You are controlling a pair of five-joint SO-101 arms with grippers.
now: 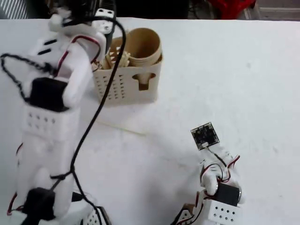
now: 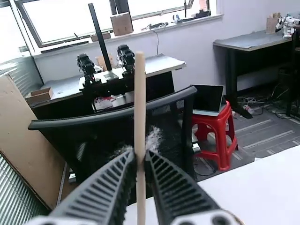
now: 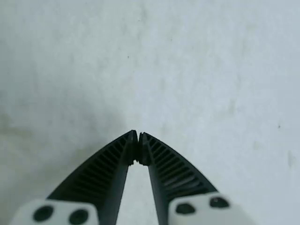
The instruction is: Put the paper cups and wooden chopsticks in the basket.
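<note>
Step in hand: chopstick delivery. Left end effector (image 2: 139, 154) clamped narrow on 1 upright chopstick (image 2: 139, 93), stick rising above fingertips. In high view left arm ends at basket (image 1: 126, 84), which sits just beside it. Cups (image 1: 143, 44) already inside, with other sticks.

Right end effector (image 3: 138, 140) closed, empty, facing tabletop (image 1: 211, 75).

2nd chopstick (image 1: 123, 127) lies flat, well apart from right end effector, toward basket.

Next move likely needs: stick centred over basket opening, lower, release. Then fetch 2nd chopstick.
</note>
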